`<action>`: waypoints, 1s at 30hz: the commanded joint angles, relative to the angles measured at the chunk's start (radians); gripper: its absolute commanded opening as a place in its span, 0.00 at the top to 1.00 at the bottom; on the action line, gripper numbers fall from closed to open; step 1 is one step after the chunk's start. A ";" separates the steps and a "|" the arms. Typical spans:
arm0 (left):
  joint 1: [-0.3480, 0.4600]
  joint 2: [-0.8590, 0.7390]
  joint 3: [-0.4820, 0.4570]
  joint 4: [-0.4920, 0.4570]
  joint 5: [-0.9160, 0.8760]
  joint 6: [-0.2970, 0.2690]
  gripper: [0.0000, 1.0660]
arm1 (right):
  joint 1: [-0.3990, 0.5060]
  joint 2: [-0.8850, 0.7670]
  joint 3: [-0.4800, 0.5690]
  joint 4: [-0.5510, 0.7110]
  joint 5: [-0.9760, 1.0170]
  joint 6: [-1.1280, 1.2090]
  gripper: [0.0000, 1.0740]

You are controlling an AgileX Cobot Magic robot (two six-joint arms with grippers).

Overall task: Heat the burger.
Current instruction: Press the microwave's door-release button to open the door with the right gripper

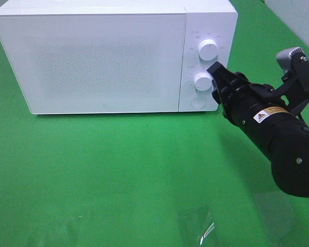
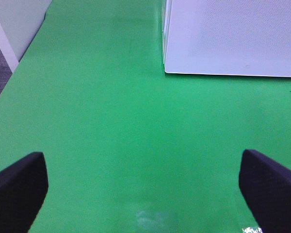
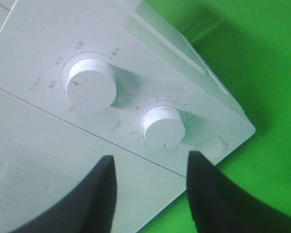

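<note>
Green table (image 1: 118, 170), with a white microwave (image 1: 103, 56) standing on it, door shut. The burger shows in no view, so its place relative to the fingers cannot be told. Right fingers (image 3: 208, 194) stand apart at the microwave's lower knob (image 3: 164, 126), clamping nothing. Left fingers (image 2: 19, 189) are spread wide above the table, near the microwave.

A white microwave (image 1: 116, 56), door (image 1: 90, 62) shut, stands on the green tabletop (image 1: 118, 175).
</note>
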 commanded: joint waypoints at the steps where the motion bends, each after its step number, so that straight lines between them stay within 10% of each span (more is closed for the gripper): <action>1: 0.003 -0.003 0.003 -0.002 -0.014 0.000 0.06 | 0.000 -0.001 -0.008 -0.011 0.005 0.144 0.69; 10: 0.003 -0.003 0.003 -0.002 -0.014 0.000 0.06 | 0.000 -0.001 -0.008 -0.011 0.040 0.374 1.00; 30: 0.003 -0.003 0.003 -0.002 -0.014 0.000 0.06 | -0.016 0.153 -0.041 -0.046 0.156 0.708 1.00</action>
